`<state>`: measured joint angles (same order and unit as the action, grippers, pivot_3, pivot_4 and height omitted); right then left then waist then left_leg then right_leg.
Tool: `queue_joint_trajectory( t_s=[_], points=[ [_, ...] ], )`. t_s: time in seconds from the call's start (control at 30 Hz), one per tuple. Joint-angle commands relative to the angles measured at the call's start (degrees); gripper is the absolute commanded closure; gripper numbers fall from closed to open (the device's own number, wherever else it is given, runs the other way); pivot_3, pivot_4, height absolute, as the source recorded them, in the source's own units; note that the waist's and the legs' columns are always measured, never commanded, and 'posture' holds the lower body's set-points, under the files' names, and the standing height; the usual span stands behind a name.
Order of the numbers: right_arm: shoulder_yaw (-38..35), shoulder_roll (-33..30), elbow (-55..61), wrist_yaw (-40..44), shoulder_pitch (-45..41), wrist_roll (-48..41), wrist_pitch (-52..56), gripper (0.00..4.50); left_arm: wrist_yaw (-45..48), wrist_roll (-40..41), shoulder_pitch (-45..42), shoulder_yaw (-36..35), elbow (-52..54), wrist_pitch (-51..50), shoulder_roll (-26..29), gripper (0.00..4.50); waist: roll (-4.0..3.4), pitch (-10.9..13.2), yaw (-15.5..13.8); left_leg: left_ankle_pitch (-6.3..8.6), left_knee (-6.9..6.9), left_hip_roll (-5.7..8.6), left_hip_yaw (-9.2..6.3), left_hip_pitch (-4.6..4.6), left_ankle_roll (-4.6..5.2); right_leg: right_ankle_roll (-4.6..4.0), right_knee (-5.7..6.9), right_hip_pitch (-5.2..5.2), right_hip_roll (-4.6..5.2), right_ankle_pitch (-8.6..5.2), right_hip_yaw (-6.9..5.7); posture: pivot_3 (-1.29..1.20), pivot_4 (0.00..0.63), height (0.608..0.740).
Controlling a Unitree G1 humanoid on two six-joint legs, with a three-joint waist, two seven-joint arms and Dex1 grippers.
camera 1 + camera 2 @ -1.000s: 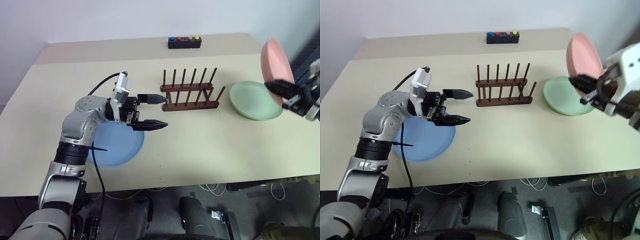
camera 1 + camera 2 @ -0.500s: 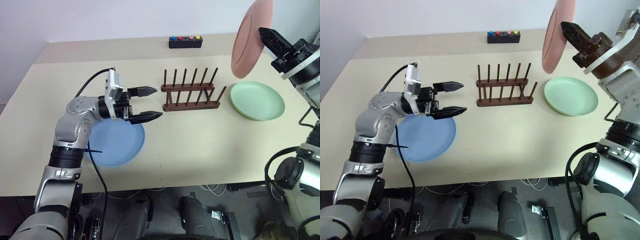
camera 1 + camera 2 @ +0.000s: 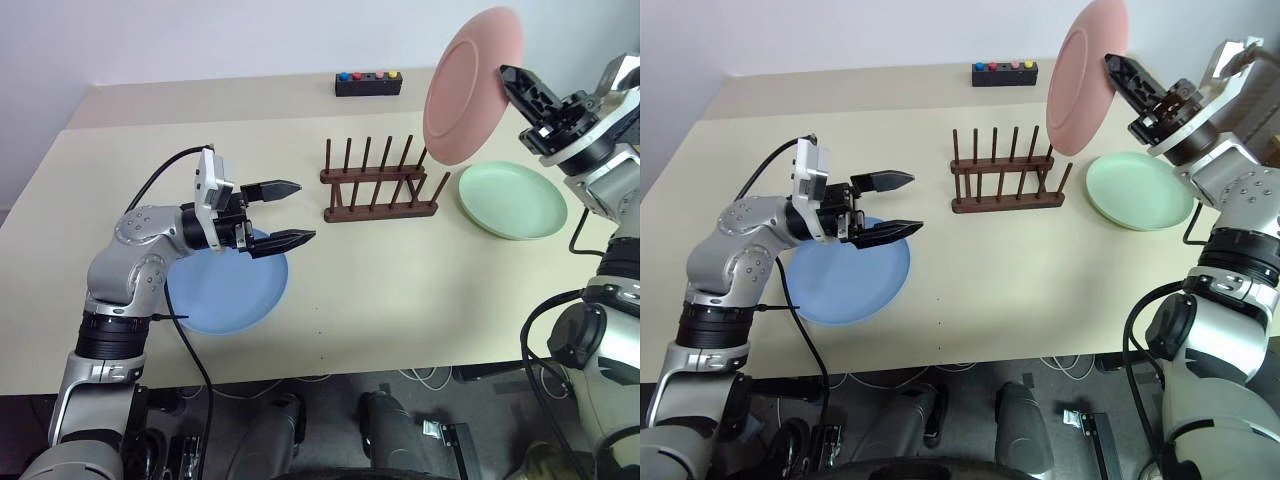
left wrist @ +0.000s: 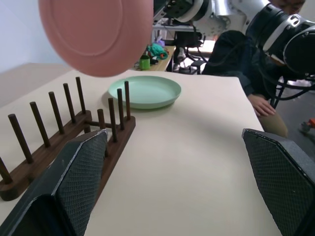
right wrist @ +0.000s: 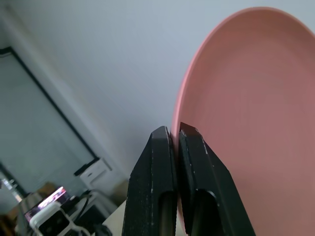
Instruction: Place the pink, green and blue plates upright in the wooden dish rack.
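My right gripper [image 3: 507, 74] is shut on the rim of the pink plate [image 3: 472, 85] and holds it tilted on edge in the air, above the right end of the wooden dish rack [image 3: 380, 186]. In the right wrist view the fingers [image 5: 160, 162] pinch that plate's edge [image 5: 256, 113]. No plate stands in the rack. The green plate [image 3: 512, 200] lies flat on the table to the rack's right. Left of the rack lies the blue plate [image 3: 225, 300]. My left gripper [image 3: 303, 211] hovers open over its far edge, pointing at the rack, with nothing held.
A small black box with coloured buttons [image 3: 368, 83] sits at the table's [image 3: 420, 300] back edge behind the rack. In the left wrist view a person [image 4: 236, 54] sits beyond the table's right end, one hand [image 4: 260, 104] near the edge.
My right gripper has carried the pink plate up and left, from beside the green plate to above the rack's right end, turning it. The left gripper has drawn back slightly from the rack.
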<state>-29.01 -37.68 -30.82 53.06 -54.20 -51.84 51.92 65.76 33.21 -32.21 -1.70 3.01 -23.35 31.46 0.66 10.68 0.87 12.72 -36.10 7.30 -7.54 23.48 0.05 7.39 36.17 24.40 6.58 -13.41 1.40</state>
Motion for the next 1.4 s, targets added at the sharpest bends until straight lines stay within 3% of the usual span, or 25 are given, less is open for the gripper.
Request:
queue_joint_trajectory(
  t_s=[0.03, 0.73, 0.83, 1.07, 1.4],
  points=[
    [1.1, -1.4, -0.7, 2.9, -1.3, 1.4, -2.0, 4.41, -0.3, 0.9, -0.5, -1.3, 2.2, 0.2, 0.7, 0.0, 0.0, 0.0, 0.0, 0.0, 0.0, 0.0, 0.0, 0.0, 0.0, 0.0, 0.0, 0.0, 0.0, 0.0, 0.0, 0.0, 0.15, 0.74],
    [4.2, -0.4, -5.4, 7.6, 1.2, 7.4, -5.5, 4.41, -0.5, 1.0, -0.7, -0.9, 2.9, -0.5, 0.6, 0.0, -0.01, 0.0, 0.0, 0.0, 0.01, 0.0, 0.01, 0.0, 0.0, 0.0, 0.0, 0.01, 0.0, 0.0, 0.0, 0.0, 0.15, 0.74],
    [4.1, -0.4, -5.5, 7.9, 1.2, 7.3, -5.2, 3.52, -0.6, 1.0, -0.7, -0.8, 3.0, -0.7, 0.5, 0.0, -0.01, 0.0, 0.1, 0.0, 0.02, 0.0, 0.01, 0.0, 0.0, 0.0, 0.0, 0.01, 0.0, 0.0, 0.01, 0.0, 0.15, 0.74],
    [4.7, -0.4, -4.3, 6.9, 1.6, 9.0, -7.2, 0.1, -0.5, 1.1, -0.6, -0.9, 2.9, -0.8, 0.6, 0.0, -0.01, 0.0, 0.0, 0.0, 0.01, 0.0, 0.01, 0.0, 0.0, 0.0, 0.0, 0.01, -0.01, 0.0, 0.01, 0.0, 0.15, 0.74],
    [4.0, -1.0, -3.3, 4.6, 1.3, 10.8, -12.0, 0.04, -0.4, 1.1, -1.0, -0.7, 2.3, -0.7, 0.2, 0.0, -0.01, 0.0, 0.0, 0.0, 0.01, 0.0, 0.01, 0.0, -0.01, 0.0, 0.0, 0.01, -0.01, 0.0, 0.01, 0.0, 0.15, 0.74]
  ],
)
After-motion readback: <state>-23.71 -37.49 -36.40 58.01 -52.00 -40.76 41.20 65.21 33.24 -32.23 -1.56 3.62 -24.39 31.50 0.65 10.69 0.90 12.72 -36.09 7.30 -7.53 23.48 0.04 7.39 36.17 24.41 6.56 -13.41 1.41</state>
